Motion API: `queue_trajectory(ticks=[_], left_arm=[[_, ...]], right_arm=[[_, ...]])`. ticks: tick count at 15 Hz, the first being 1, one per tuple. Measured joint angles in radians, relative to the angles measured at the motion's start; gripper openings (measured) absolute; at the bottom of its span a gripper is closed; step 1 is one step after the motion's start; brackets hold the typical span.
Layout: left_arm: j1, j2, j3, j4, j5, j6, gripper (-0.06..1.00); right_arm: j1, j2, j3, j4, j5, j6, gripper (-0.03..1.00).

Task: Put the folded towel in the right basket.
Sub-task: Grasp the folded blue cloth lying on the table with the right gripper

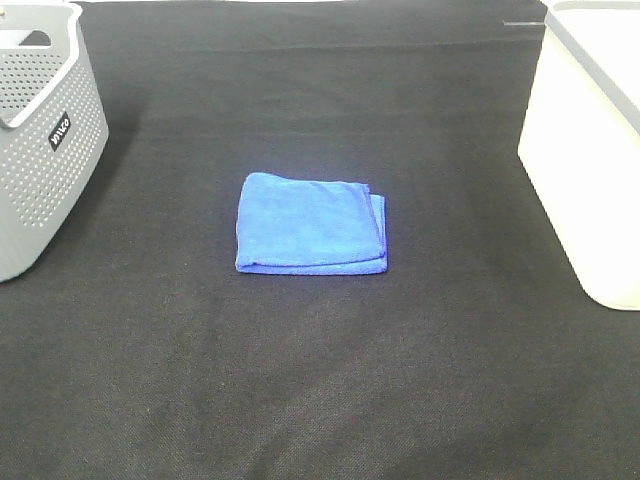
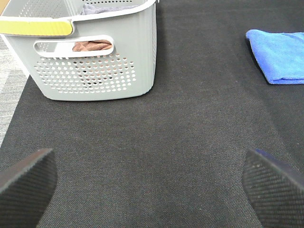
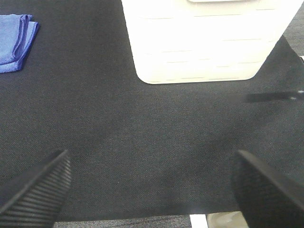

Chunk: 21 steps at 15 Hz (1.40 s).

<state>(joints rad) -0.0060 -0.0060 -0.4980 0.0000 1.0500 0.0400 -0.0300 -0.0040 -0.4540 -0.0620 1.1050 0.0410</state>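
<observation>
The folded blue towel (image 1: 311, 224) is seen lying flat at the middle of the black cloth (image 1: 320, 400), touched by nothing. From it, the white basket (image 1: 590, 150) is found at two o'clock and the grey perforated basket (image 1: 45, 140) at ten o'clock, both well apart from it. The left gripper (image 2: 151, 190) and the right gripper (image 3: 152, 187) are each held over bare cloth, jaws spread wide with nothing between them.

A small dark label (image 1: 60, 131) on the grey basket (image 1: 35, 205) reads, blurrily, perhaps "VINCO".
</observation>
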Motion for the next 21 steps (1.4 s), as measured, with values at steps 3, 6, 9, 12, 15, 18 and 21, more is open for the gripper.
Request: queue_trajectory(ticks=[3, 6, 9, 12, 15, 18, 21], left_arm=[[0.000, 0.000, 0.000, 0.000, 0.000, 0.000, 0.99], [0.000, 0.000, 0.000, 0.000, 0.000, 0.000, 0.99], [0.000, 0.000, 0.000, 0.000, 0.000, 0.000, 0.99], [0.000, 0.000, 0.000, 0.000, 0.000, 0.000, 0.99], [0.000, 0.000, 0.000, 0.000, 0.000, 0.000, 0.99], [0.000, 0.000, 0.000, 0.000, 0.000, 0.000, 0.99], [0.000, 0.000, 0.000, 0.000, 0.000, 0.000, 0.99]], right_arm=[[0.000, 0.000, 0.000, 0.000, 0.000, 0.000, 0.89], [0.000, 0.000, 0.000, 0.000, 0.000, 0.000, 0.89], [0.000, 0.000, 0.000, 0.000, 0.000, 0.000, 0.89], [0.000, 0.000, 0.000, 0.000, 0.000, 0.000, 0.89], [0.000, 0.000, 0.000, 0.000, 0.000, 0.000, 0.89], [0.000, 0.000, 0.000, 0.000, 0.000, 0.000, 0.89], [0.000, 0.000, 0.000, 0.007, 0.000, 0.000, 0.89]])
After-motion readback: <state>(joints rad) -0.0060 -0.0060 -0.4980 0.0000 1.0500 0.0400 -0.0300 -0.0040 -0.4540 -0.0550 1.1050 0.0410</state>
